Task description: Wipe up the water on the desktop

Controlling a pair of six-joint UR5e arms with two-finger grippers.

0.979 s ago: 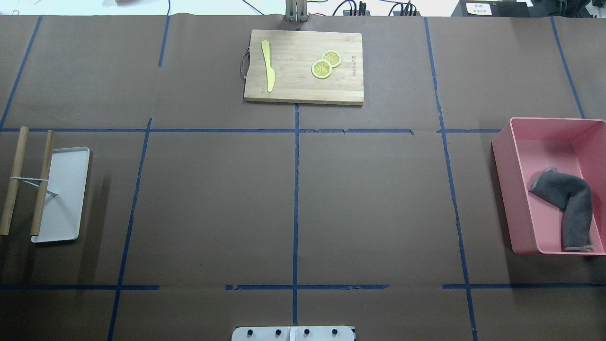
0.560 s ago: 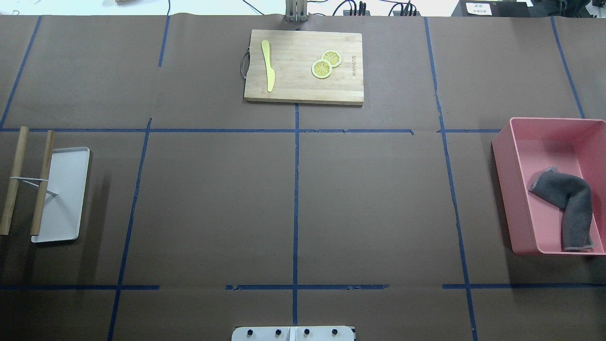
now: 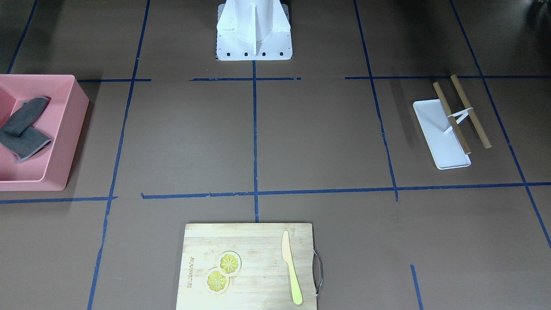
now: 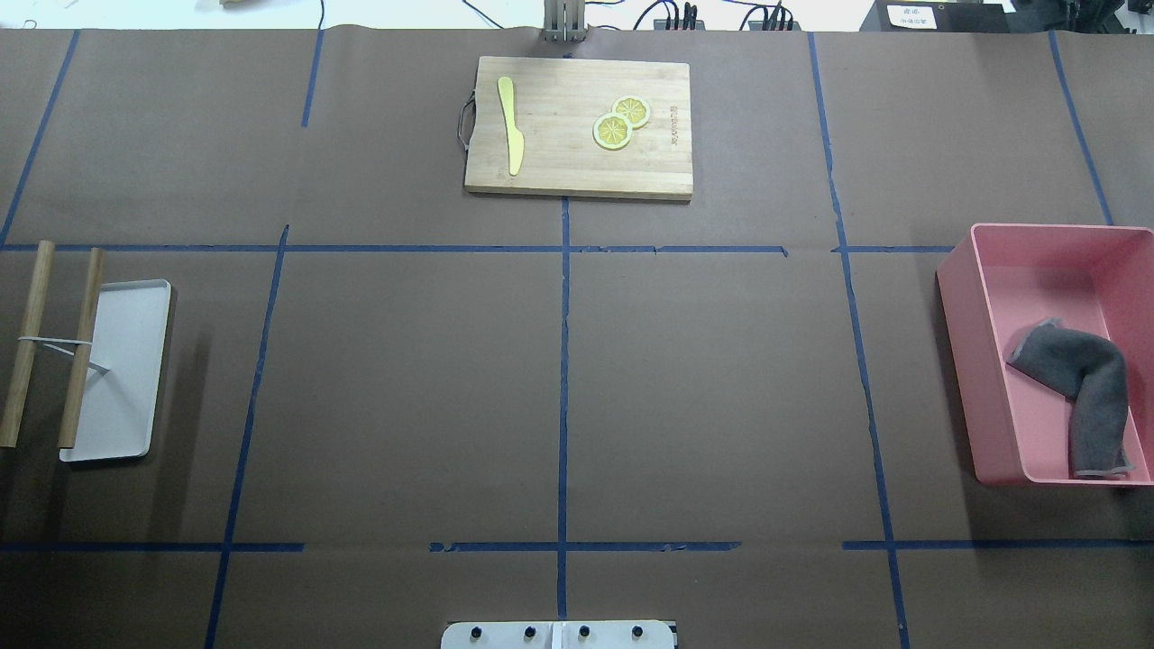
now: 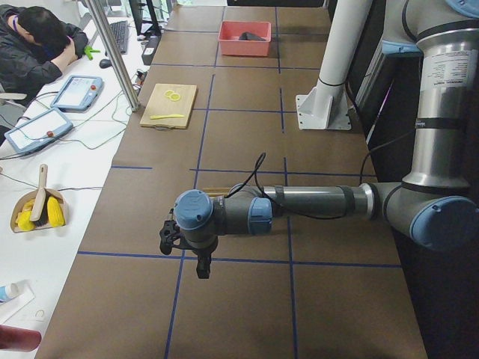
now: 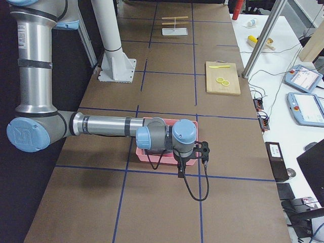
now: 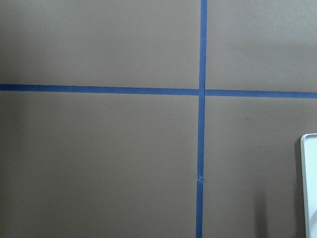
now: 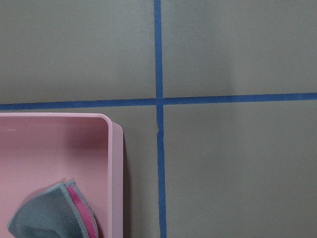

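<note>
The dark-brown tabletop (image 4: 406, 388), gridded with blue tape, spreads beneath both arms. A grey cloth (image 4: 1082, 379) lies crumpled in a pink bin (image 4: 969, 361) at its right edge. The right gripper (image 6: 181, 162) hangs beside that bin, and the left gripper (image 5: 171, 238) hangs near the left edge. Whether their jaws are open or closed cannot be told. A wooden cutting board (image 4: 559, 162) sits mid far edge.

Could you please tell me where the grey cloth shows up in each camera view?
Front-facing: grey cloth at the left edge, inside the pink bin.
Overhead: right edge, in the bin.
Exterior left: far top, a dark patch in the bin.
Exterior right: not visible; the right arm hides most of the bin.
Left wrist: not in it.
Right wrist: bottom-left corner.
Shared landmark: the pink bin.
</note>
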